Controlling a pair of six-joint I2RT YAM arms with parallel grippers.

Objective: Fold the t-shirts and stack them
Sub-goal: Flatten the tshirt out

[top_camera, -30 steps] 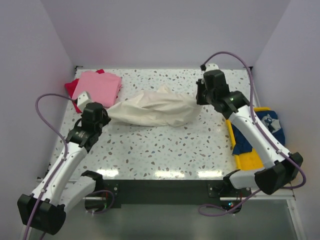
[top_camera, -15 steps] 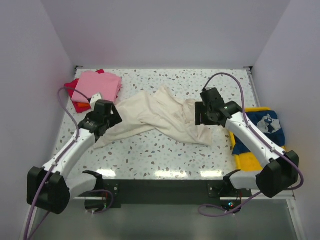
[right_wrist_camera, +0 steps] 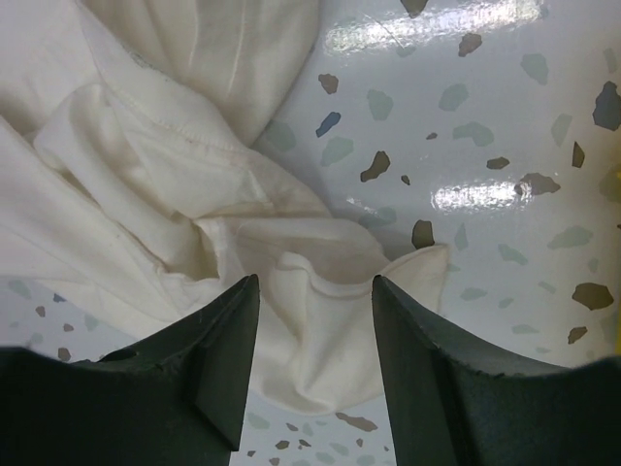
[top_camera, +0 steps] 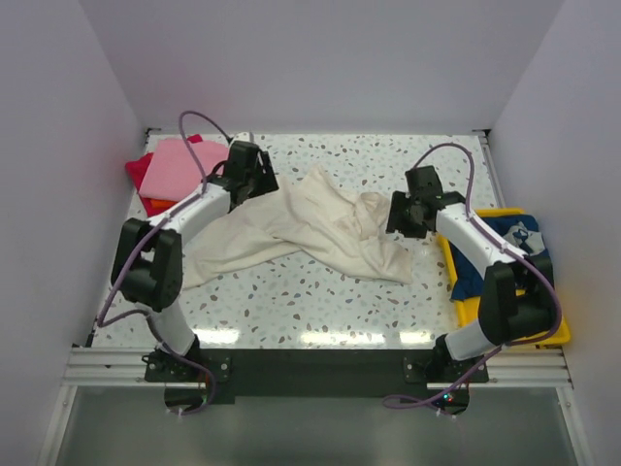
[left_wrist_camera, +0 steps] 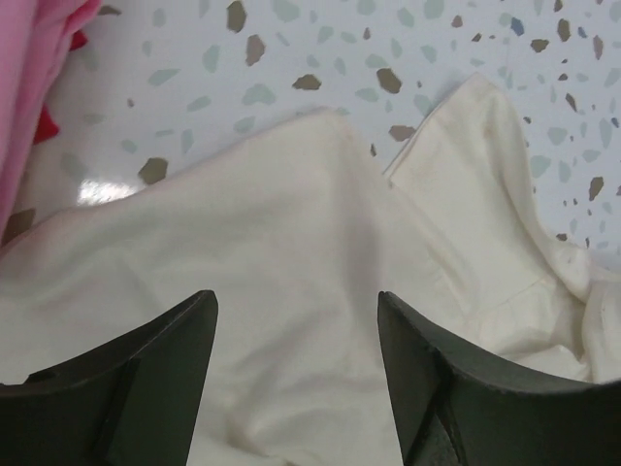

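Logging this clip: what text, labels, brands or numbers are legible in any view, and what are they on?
No text can be read in any view.
Navy t-shirt in the yellow tray: white print, too small and crumpled to read; cannot tell whether it holds letters.
Cream t-shirt: plain, no marking shows.
Pink t-shirt: plain, no marking shows.

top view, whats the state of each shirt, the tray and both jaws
large cream cloth t-shirt, crumpled, unfolded
pink cloth t-shirt, folded, far left
navy printed t-shirt, bunched in the yellow plastic tray
left jaws, open
right jaws, open
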